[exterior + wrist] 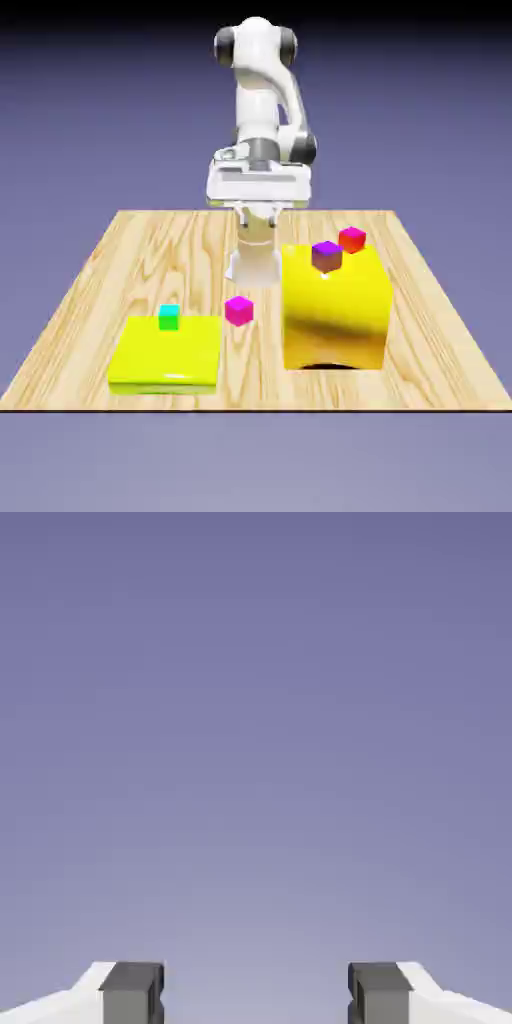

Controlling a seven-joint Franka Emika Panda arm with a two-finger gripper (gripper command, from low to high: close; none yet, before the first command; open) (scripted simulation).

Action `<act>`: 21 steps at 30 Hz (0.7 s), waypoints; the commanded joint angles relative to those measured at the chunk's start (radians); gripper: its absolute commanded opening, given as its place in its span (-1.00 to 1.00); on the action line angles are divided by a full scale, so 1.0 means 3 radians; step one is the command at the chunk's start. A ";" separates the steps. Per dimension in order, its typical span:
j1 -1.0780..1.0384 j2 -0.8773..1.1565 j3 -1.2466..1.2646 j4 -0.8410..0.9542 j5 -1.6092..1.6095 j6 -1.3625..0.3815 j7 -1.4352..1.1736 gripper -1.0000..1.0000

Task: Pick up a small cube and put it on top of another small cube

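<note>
The small magenta-pink cube (239,311) sits on the wooden counter (80,300), between the tall yellow block (335,312) carrying a purple cube (326,256) and a red cube (352,239), and the low yellow slab (165,353) carrying a green cube (169,318). My gripper (256,992) hangs wide open and empty, well above the counter, seeing only backdrop. Descending blind, I risk clipping the tall block just beside the cube, or nudging the cube away.

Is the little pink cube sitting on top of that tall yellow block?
No, the magenta-pink cube rests on the wooden table, to the exterior view's left of the tall yellow block.
</note>
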 commanded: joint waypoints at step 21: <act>-0.0026 0.1928 -0.0825 -0.0429 0.1490 -0.1403 0.0408 0.00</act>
